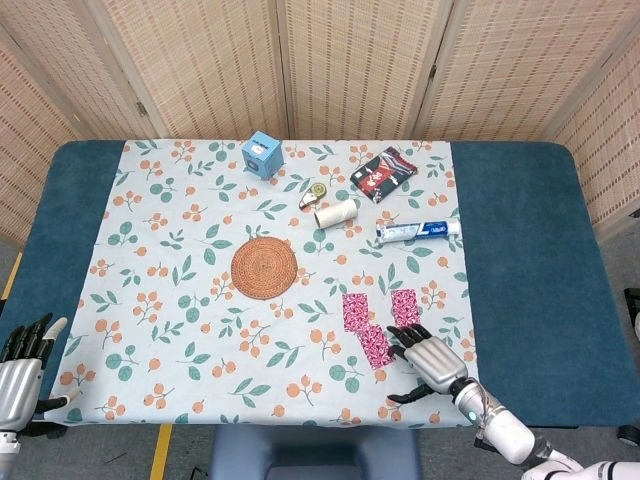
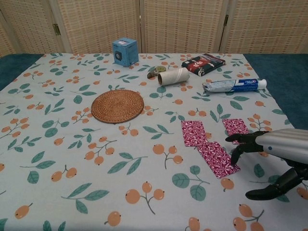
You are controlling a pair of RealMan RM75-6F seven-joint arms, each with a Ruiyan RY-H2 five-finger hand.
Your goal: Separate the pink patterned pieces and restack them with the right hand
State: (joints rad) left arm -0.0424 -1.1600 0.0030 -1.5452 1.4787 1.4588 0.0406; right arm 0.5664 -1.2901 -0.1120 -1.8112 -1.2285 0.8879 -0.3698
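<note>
From the head view, my right hand [image 1: 428,355] sits near the front edge of the floral tablecloth [image 1: 180,300], toward its front right corner, fingers spread and holding nothing, fingertips at the edge of the nearest pink patterned square piece [image 1: 375,345]. That piece overlaps the lower corner of a second pink patterned piece [image 1: 356,311], while the third pink patterned piece [image 1: 405,305] lies apart, just to the right. My left hand [image 1: 22,365] hovers above the front left corner of the blue table, fingers apart and empty. The round woven rattan coaster [image 1: 265,267] lies near the cloth's middle, well clear of the work.

From the chest view, my right hand [image 2: 269,154] hovers open, its dark fingertips [image 2: 237,156] meeting the right edge of the nearest pink piece [image 2: 214,159]; I cannot tell whether they press it. That piece touches the second one [image 2: 194,133] at a corner, and the third [image 2: 236,128] lies behind my fingers.

I judge the separating as done: the three pieces were spread out. Restacking has only begun, with one corner overlap, so I must slide the nearest piece fully onto the second and then add the third.
</note>
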